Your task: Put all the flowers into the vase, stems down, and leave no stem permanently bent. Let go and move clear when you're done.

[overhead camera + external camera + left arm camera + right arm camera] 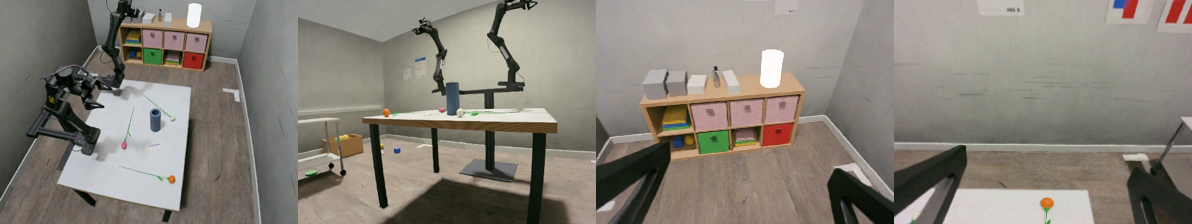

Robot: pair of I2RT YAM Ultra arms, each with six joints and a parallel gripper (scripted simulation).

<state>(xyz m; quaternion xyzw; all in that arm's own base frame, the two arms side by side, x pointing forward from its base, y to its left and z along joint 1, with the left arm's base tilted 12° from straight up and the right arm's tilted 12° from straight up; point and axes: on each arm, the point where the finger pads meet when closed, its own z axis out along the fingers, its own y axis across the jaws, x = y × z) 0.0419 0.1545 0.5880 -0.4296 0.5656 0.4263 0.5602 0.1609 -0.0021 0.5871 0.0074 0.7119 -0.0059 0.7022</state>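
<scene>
A blue vase (155,123) (453,100) stands upright on the table, with no flower in it. A white flower (172,118) (460,112) lies beside it. A pink flower (124,145) (442,110) lies nearer the arms' side. An orange flower (172,179) (386,112) (1047,203) lies by the table's near end in the top view. All three green stems look straight. My left gripper (137,13) (534,5) (751,162) is open and empty, raised high and facing the shelf. My right gripper (107,97) (1049,164) is open and empty, above the table's arm-side edge.
The white table (102,192) (432,125) carries a small printed card (155,147) between the vase and the orange flower. A cube shelf (166,27) (741,92) with boxes and a lamp (194,15) (771,68) stands beyond the table's far end. A trolley (318,120) stands off to one side.
</scene>
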